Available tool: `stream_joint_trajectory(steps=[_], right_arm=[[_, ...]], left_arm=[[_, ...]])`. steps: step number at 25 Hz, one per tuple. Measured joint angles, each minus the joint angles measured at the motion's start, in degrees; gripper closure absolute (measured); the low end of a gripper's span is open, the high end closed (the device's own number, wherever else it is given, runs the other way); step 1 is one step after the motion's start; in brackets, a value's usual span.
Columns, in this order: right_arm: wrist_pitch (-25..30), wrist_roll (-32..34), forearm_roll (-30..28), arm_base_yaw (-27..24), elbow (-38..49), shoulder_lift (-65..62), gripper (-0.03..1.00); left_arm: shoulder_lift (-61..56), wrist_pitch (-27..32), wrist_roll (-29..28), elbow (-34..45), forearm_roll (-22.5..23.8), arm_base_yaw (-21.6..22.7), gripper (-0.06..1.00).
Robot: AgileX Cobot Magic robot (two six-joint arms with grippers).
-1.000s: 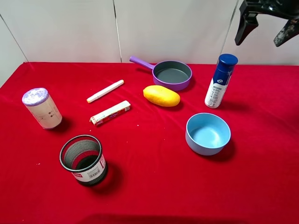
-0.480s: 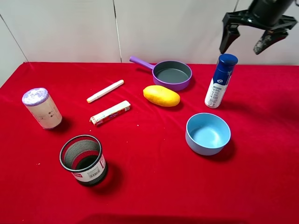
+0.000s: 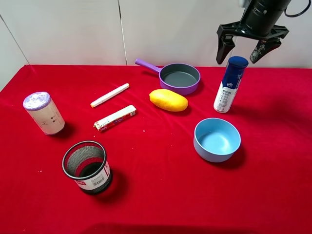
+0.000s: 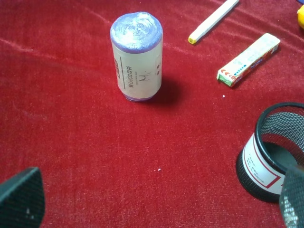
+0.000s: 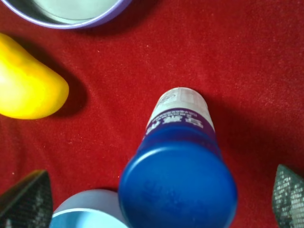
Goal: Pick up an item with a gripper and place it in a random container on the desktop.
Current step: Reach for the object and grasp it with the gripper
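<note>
Right jaws: spread wide, gripping nothing. At the upper right of the high view, straddling the cap of the bottle (image 3: 227,95), one finger (image 3: 224,45) on each side. Tips about level with the cap's top, clear of it on both sides.
Left jaws: spread wide, nothing between. Out of the high view. Fingertips (image 4: 20,198) seen only in the wrist view, above bare red cloth near the cylinder (image 4: 137,57) and the mesh cup (image 4: 273,159).
Bottle: upright on the tabletop (image 3: 161,204), upper right of the frame. White body, blue print, dark blue domed cap. Untouched.
Bowl (image 3: 217,140): light blue and round, right of centre. Below the bottle in the frame, near it but apart.
Pan (image 3: 179,77): purple, top centre, left of the bottle. Handle angled to the upper left.
Yellow fruit (image 3: 168,100): just below the pan, left of the bottle.
Marker (image 3: 110,95): white, lying slantwise, upper left of centre.
Pack (image 3: 115,118): slim box, lying just below the marker, roughly parallel to it.
Cylinder: white with a purple top, upright at the far left.
Mesh cup: black, upright at the lower left, below the cylinder and the pack.
</note>
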Motion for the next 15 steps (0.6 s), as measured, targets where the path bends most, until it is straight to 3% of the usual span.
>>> stream_joint_trajectory(steps=[15], right_arm=[[0.0, -0.1, -2.3, 0.0, -0.2, 5.5, 0.28]], left_arm=[[0.0, 0.0, 0.0, 0.0, 0.0, 0.0, -0.04]])
